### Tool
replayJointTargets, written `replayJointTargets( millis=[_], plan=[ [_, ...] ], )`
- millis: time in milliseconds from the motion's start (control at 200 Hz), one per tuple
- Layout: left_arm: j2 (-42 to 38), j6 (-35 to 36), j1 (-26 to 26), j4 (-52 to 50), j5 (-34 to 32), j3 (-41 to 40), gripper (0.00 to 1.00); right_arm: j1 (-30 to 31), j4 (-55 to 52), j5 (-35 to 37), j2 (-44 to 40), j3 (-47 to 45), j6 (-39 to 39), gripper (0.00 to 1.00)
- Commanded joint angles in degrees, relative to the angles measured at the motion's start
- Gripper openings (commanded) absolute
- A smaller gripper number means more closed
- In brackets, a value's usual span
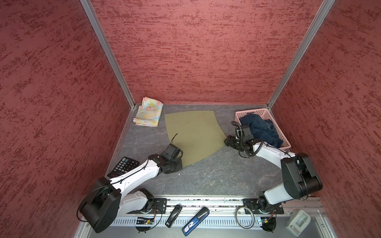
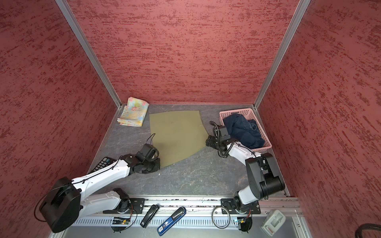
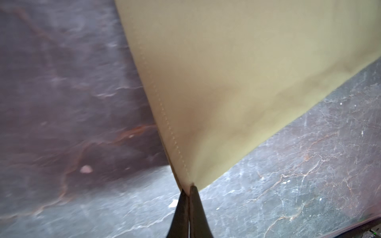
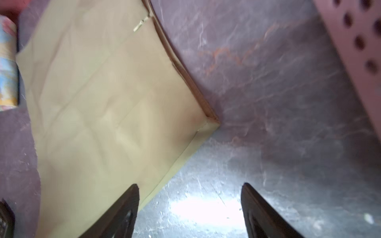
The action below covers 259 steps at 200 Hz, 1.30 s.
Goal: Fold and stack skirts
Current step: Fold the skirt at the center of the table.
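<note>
1. Left wrist view: left gripper (image 3: 188, 188) has its fingers (image 3: 181, 212) pressed together, clamped on the stitched corner of the olive-green skirt (image 3: 237, 82). Only a hairline gap shows between them, right at the cloth's tip.
2. Right wrist view: right gripper (image 4: 190, 184) has its jaws wide apart with nothing between them. One finger (image 4: 125, 208) sits over the skirt's edge, the other over the bare tabletop (image 4: 278, 103). Can't tell whether it touches the cloth.
3. Same view: a zip pull (image 4: 141, 22) shows near the skirt's curved edge.
4. In both top views the olive-green skirt (image 1: 193, 131) (image 2: 177, 129) lies spread flat mid-table in a fan shape.
5. The left gripper (image 1: 175, 163) is at the skirt's 7 o'clock corner, mostly hidden under its own wrist. The right gripper (image 1: 227, 141) is just off the 4 o'clock corner.
6. The floral skirt (image 1: 148, 112) is folded in the far corner at 11 o'clock, just beside the olive one.
7. The denim skirt (image 1: 259, 127) is heaped in the pink basket (image 1: 253, 112) at 2 o'clock, against the side wall. Neither gripper touches it.
8. A calculator (image 1: 125, 164) sits at 8 o'clock, partly under the left arm.
9. A black stapler (image 1: 173, 215) and a blue stapler (image 1: 195, 221) lie at 6 o'clock on the near rail, well apart from the skirts.
</note>
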Motion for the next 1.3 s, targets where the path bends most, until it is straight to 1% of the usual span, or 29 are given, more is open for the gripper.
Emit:
replayJointTargets(
  millis=[0,130,245,381,491,536,586,666,756,821,957,1077,1157,1222,1292],
  plan=[
    [-2.15,0.76,1.86,-2.22,1.52,-0.52,0.0,0.51,2.45,1.02,0.9,-1.2,1.74,0.78],
    [-1.91,1.38,2.31,-2.58,1.46,0.31,0.0,0.5,3.74,-0.96,3.9,-0.38,3.03,0.75],
    [-1.23,1.83,2.42,-2.54,1.57,0.7,0.0,-0.12,4.67,-0.89,6.94,1.23,4.49,0.73],
    [-1.4,2.19,2.58,-3.03,1.42,0.95,0.0,-0.22,7.02,-4.48,10.09,3.88,8.2,0.65],
    [-2.18,2.27,2.81,-3.62,1.27,1.35,0.0,-0.3,7.83,-4.51,12.45,4.84,9.21,0.49],
    [-2.48,2.42,2.97,-3.86,1.23,1.5,0.0,-0.25,8.3,-5.39,13.09,4.93,9.51,0.37],
    [-2.74,2.62,3.34,-4.22,1.39,1.78,0.0,-0.23,9.14,-5.47,12.96,4.34,9.9,0.21],
    [-2.93,3.44,4.21,-5.11,1.17,3.03,0.0,-0.17,8.25,-3.35,10.77,3.43,9.15,0.0],
    [-3.23,3.94,4.95,-6.67,0.84,5.31,0.0,-0.17,5.53,-0.25,6.67,2.49,7.65,0.0],
    [-3.69,3.7,5.31,-8.24,0.22,6.95,0.0,-0.19,3.52,0.41,3.38,1.28,7.04,0.0],
    [-7.22,1.8,4.94,-12.96,-0.99,9.35,0.0,1.29,-2.14,3.07,-4.41,-3.38,6.16,0.0],
    [-12.67,-1.34,1.4,-17.12,-2.49,8.29,0.0,3.76,-8.32,5.8,-13.5,-8.55,6.97,0.0],
    [-16.11,-3.51,-1.63,-21.62,-5.09,8.28,0.0,6.17,-13.59,7.79,-19.73,-10.63,8.52,0.0],
    [-18.42,-4.47,-3.46,-24.87,-7.26,10.11,0.0,7.56,-17.94,9.02,-24.44,-10.9,9.88,0.0],
    [-18.82,-3.54,-3.14,-26.05,-8.24,13.6,0.0,7.76,-21.36,9.18,-28.09,-9.5,10.36,0.0]
  ],
)
